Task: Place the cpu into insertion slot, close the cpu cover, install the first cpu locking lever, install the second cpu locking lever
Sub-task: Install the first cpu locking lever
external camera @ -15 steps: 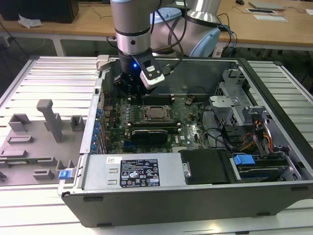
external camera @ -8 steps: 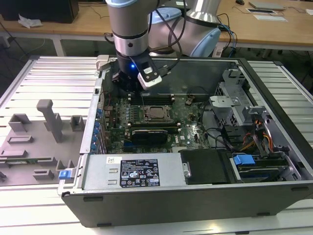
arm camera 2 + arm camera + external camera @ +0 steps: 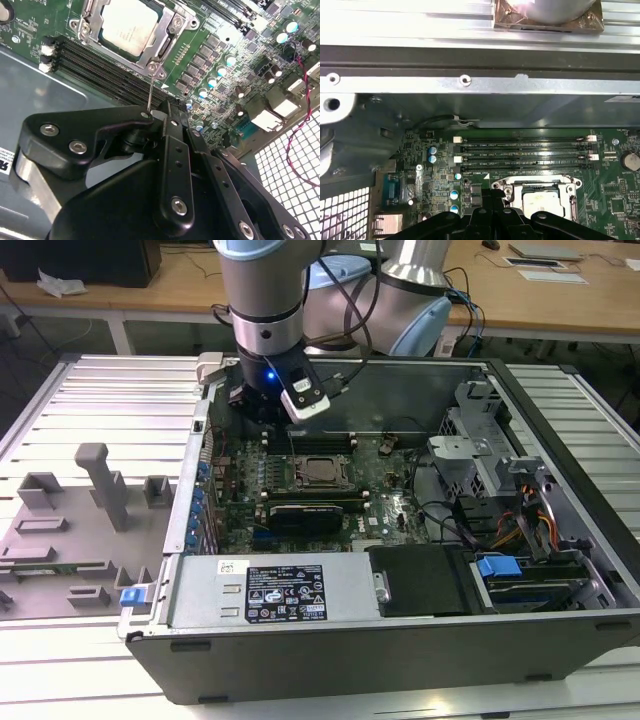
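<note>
Exterior view: black gripper (image 3: 262,408) hangs inside open grey metal computer case (image 3: 400,640), over green circuit board (image 3: 392,502) edge on arm's side. I see small square cpu with pale silver top (image 3: 127,25) seated in dark-framed square insertion slot (image 3: 536,178) mid-board. Thin silver-grey metal cpu cover (image 3: 167,39) lies flat around it. Second wrist view: fingers drawn fully together. Thin upright steel wire lever (image 3: 150,87) rises from cover corner to fingertips; I can't tell whether it is pinched. Long black memory slots (image 3: 95,62) lie between slot and case wall.
</note>
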`<state>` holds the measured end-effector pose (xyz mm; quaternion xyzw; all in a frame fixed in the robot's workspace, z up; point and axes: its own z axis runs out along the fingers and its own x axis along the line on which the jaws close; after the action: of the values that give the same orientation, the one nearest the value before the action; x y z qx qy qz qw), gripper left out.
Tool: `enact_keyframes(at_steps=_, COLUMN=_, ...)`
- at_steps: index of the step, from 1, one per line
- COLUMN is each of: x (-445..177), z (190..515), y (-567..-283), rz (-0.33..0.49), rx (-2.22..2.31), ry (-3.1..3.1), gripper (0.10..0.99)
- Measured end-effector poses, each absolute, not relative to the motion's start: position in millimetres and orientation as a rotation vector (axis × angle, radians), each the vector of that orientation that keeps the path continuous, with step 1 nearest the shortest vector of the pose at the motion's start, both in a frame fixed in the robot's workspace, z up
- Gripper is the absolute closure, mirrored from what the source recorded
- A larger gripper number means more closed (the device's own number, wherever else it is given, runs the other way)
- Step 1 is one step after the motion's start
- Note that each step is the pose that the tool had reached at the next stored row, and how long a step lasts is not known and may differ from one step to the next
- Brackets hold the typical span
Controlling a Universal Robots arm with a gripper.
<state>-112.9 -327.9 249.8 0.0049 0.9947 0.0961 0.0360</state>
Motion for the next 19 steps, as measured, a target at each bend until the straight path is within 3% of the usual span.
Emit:
enact_keyframes(at_steps=3, x=-113.8, z=249.7, y=-327.9, rz=0.306, rx=0.015, ry=3.055, gripper=0.980)
enact_keyframes(at_steps=10, x=-114.7, z=249.2, y=-327.8, rz=0.417, rx=0.019, ry=3.042, gripper=0.980)
enact_keyframes(at_steps=19, x=-87.8, z=248.4, y=-327.9, rz=0.417, rx=0.020, ry=3.043, gripper=0.980)
